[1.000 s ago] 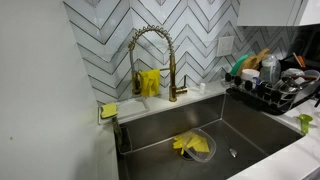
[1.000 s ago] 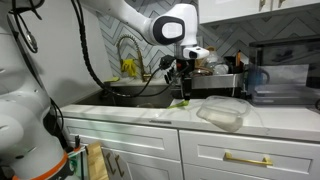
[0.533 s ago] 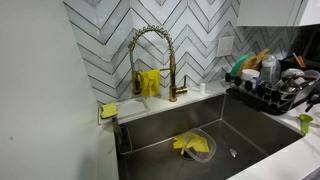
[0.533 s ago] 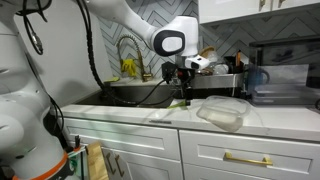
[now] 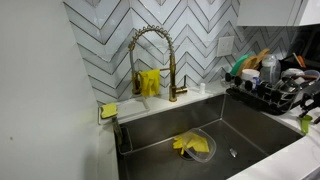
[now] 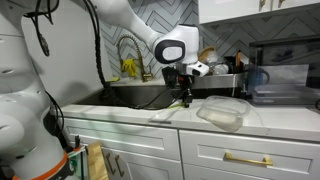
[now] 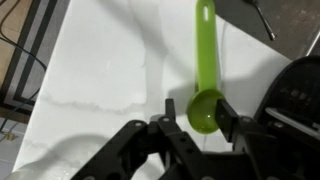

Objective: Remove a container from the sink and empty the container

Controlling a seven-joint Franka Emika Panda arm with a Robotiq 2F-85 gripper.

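The gripper (image 7: 195, 120) is hovering over the counter (image 7: 100, 80) beside the sink (image 5: 245, 118), jaws apart and straddling a green spoon (image 7: 204, 60). The clear container (image 5: 208, 140) is lying untouched in the sink, but the next move is likely closing on the green spoon

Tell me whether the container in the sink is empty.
Not empty: in an exterior view, the clear round container on the floor of the sink holds a crumpled yellow item.

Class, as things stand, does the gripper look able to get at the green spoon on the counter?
Probably yes: in the wrist view the green spoon lies uncovered on the counter, its bowl between the gripper's open fingers, nothing blocking it.
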